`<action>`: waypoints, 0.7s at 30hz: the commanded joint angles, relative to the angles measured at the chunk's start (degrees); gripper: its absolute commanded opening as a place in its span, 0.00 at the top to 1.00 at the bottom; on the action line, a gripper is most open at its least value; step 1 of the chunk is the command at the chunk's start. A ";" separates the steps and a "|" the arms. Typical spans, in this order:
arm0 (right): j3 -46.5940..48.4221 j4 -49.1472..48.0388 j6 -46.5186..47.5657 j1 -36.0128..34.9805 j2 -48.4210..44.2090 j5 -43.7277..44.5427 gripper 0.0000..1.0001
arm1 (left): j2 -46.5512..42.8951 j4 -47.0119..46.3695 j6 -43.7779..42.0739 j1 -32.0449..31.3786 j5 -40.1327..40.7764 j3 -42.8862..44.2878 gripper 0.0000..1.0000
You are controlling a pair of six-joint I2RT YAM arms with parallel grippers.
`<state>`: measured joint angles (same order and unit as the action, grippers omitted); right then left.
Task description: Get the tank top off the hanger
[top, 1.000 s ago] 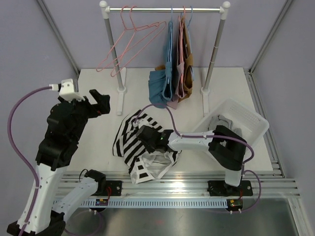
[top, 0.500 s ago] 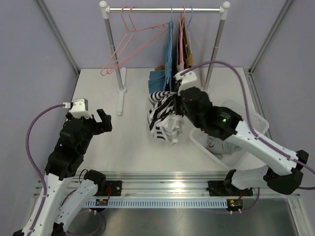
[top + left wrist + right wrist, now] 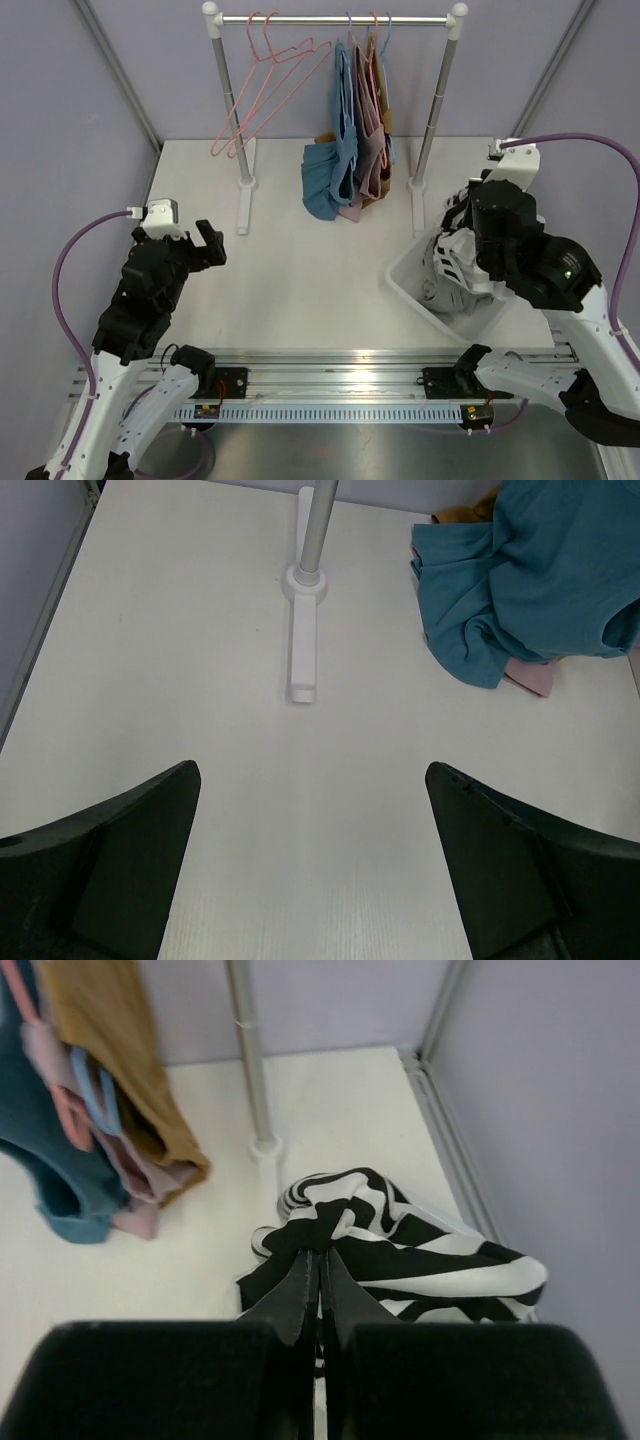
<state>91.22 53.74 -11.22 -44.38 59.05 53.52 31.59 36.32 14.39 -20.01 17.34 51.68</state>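
My right gripper (image 3: pixel 322 1252) is shut on the black-and-white striped tank top (image 3: pixel 400 1235) and holds it bunched over the white basket (image 3: pixel 408 285) at the right; the top also shows in the top view (image 3: pixel 452 262). My left gripper (image 3: pixel 312 780) is open and empty above the bare table at the left (image 3: pixel 205 243). Two empty pink hangers (image 3: pixel 262 92) hang on the rail (image 3: pixel 330 19). Teal (image 3: pixel 335 170), pink and mustard tops hang on hangers further right on the rail.
The rack's left foot (image 3: pixel 303 650) and post stand ahead of my left gripper. The teal top's hem (image 3: pixel 520 590) pools on the table. The rack's right post (image 3: pixel 250 1070) stands just left of the basket. Grey clothing lies in the basket.
My right arm has swung right, carrying the striped tank top from the table's middle, past the rack, to above the basket. The left arm came down and has since held still.
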 commanded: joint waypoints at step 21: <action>-35.95 -24.47 -18.13 39.72 6.87 -53.34 1.00 | -2.32 -3.53 0.20 0.06 5.60 -0.35 0.01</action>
<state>50.15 35.09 -26.44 -5.56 66.83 9.08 30.74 36.34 14.41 -20.01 20.29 51.59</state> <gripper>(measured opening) 0.010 0.988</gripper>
